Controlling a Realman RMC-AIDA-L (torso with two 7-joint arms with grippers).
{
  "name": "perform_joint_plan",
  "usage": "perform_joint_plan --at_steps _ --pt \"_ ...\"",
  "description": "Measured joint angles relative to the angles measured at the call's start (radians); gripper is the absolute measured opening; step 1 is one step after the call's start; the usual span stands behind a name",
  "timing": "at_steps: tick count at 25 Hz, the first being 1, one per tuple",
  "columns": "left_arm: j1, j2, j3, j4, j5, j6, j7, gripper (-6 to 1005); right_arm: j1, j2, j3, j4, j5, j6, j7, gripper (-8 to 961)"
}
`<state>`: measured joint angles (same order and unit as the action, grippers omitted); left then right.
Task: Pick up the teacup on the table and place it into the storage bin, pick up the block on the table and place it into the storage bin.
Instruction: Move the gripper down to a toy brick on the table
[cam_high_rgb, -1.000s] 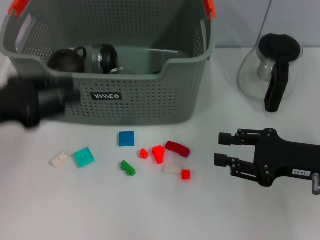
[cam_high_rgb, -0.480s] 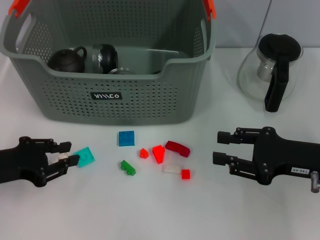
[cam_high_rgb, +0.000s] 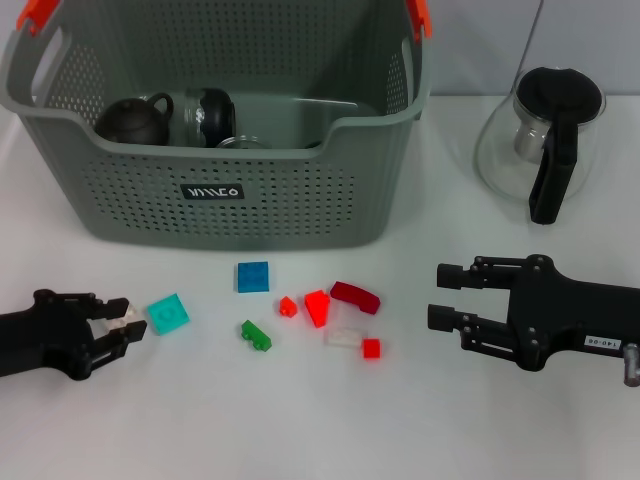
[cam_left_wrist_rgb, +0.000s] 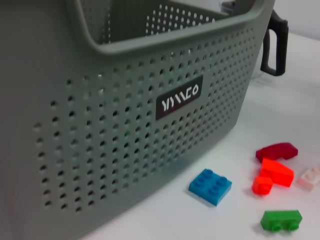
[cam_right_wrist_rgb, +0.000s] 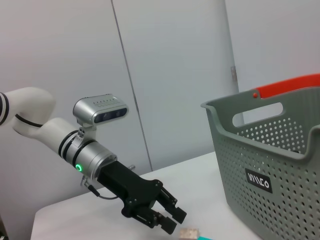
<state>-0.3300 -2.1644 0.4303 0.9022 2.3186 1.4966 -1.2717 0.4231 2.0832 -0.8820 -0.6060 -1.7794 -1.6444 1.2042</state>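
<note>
The grey storage bin (cam_high_rgb: 300, 200) (cam_left_wrist_rgb: 100, 125) (cam_right_wrist_rgb: 280, 165) stands at the back left. Inside it lie a dark round vessel with a handle (cam_high_rgb: 130, 120) and a dark jar (cam_high_rgb: 205, 110); I cannot tell which is the teacup. Several blocks lie on the table in front of the bin. My left gripper (cam_high_rgb: 122, 318) (cam_right_wrist_rgb: 172, 220) is low at the front left, open, with a small white block (cam_high_rgb: 127, 312) (cam_right_wrist_rgb: 189, 233) at its fingertips. A teal block (cam_high_rgb: 167, 313) lies just beside it. My right gripper (cam_high_rgb: 440, 295) hovers open and empty at the right.
A glass pot with a black handle (cam_high_rgb: 545, 140) stands at the back right. Between the grippers lie a blue block (cam_high_rgb: 253, 276) (cam_left_wrist_rgb: 210, 186), a green one (cam_high_rgb: 256, 336), red ones (cam_high_rgb: 318, 307) (cam_high_rgb: 371, 348), a dark red one (cam_high_rgb: 355, 297) and a second white one (cam_high_rgb: 345, 337).
My left arm dropped from in front of the bin to the table, reached the white block, then drew slightly back to the left. The right arm stayed put.
</note>
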Motion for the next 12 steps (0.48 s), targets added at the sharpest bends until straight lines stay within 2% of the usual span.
perform_joint_plan --at_steps 12 --pt "0.002 -0.002 0.003 -0.026 0.015 -0.054 0.000 362 -0.002 0.000 0.000 0.000 0.000 0.000 0.000 523"
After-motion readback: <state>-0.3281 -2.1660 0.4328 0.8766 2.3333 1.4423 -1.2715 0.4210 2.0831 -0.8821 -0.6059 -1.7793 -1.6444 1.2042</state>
